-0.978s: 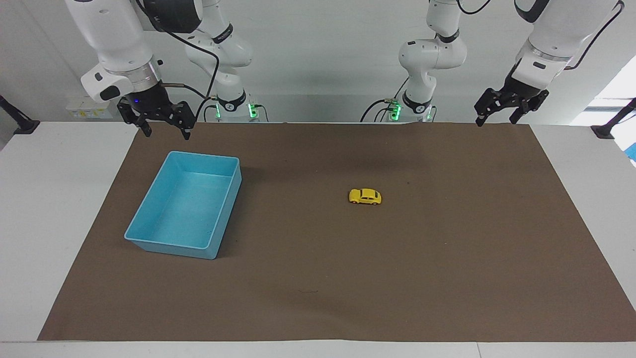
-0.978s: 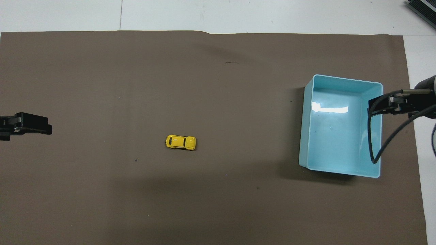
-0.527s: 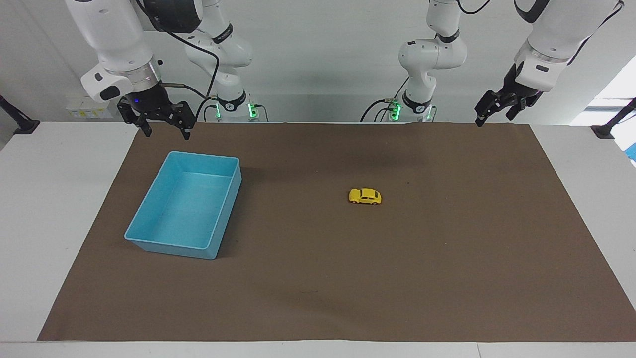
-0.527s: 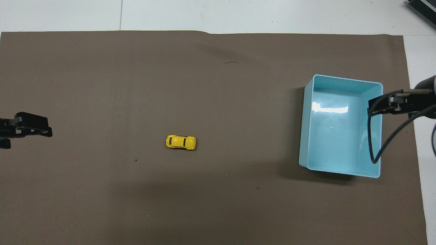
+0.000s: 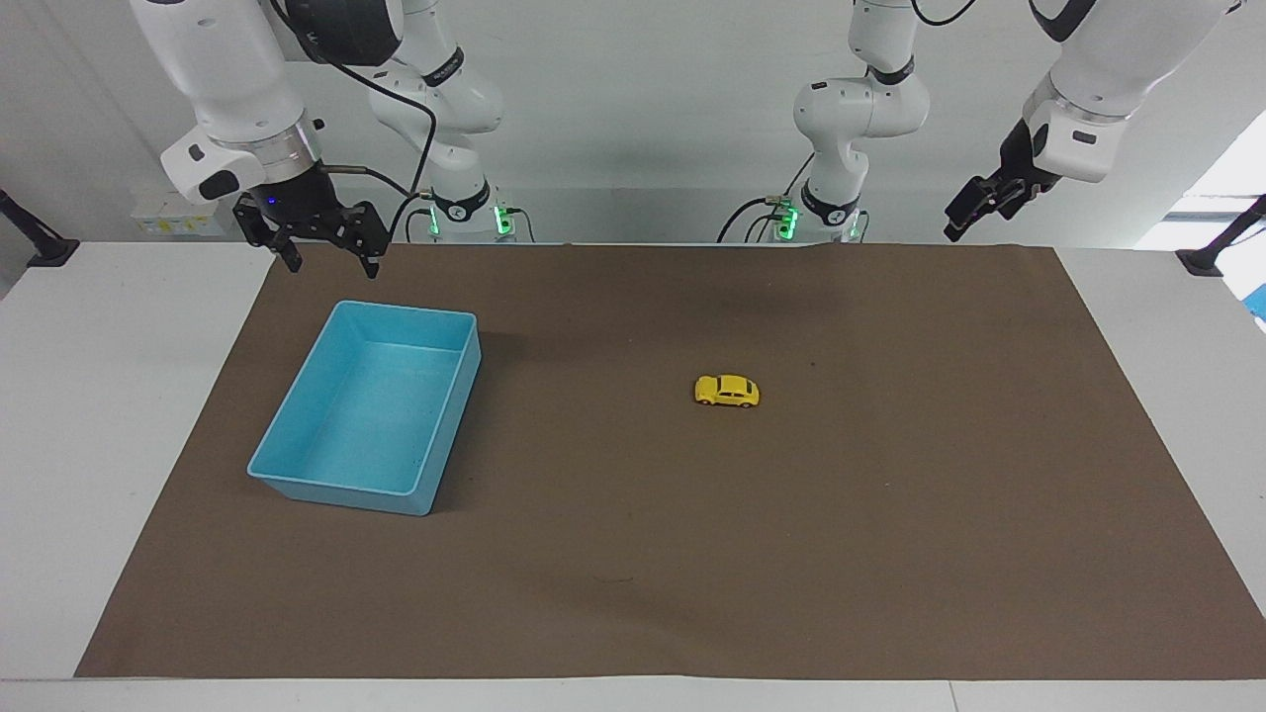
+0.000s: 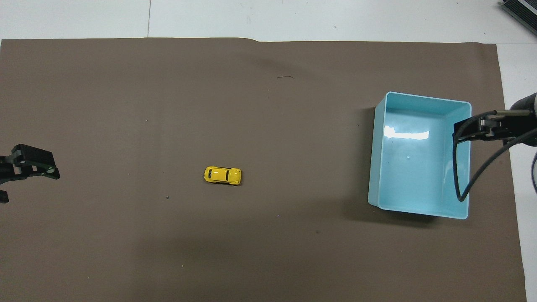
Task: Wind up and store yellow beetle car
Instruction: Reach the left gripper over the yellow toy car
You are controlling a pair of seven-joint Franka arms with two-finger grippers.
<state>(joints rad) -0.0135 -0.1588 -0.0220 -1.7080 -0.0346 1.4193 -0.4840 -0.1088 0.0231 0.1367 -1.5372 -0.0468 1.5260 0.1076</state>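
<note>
Car, the yellow beetle car [image 5: 727, 391], is likely sitting light, hard and slippery, best pinched across its sides; both grippers' jaws are standing apart, holding nothing

A white table [image 5: 129, 396] carried a large brown rectangular mat [image 5: 791, 554] that covered most of its top, leaving white margins at both ends. Directly on the mat stood a light blue open rectangular plastic bin [image 5: 297, 482], toward the right arm's end of the table. A tiny bright yellow beetle-shaped toy car [image 5: 727, 391] rested on its wheels near the mat's middle, well apart from the bin, side-on to the robots.
</note>
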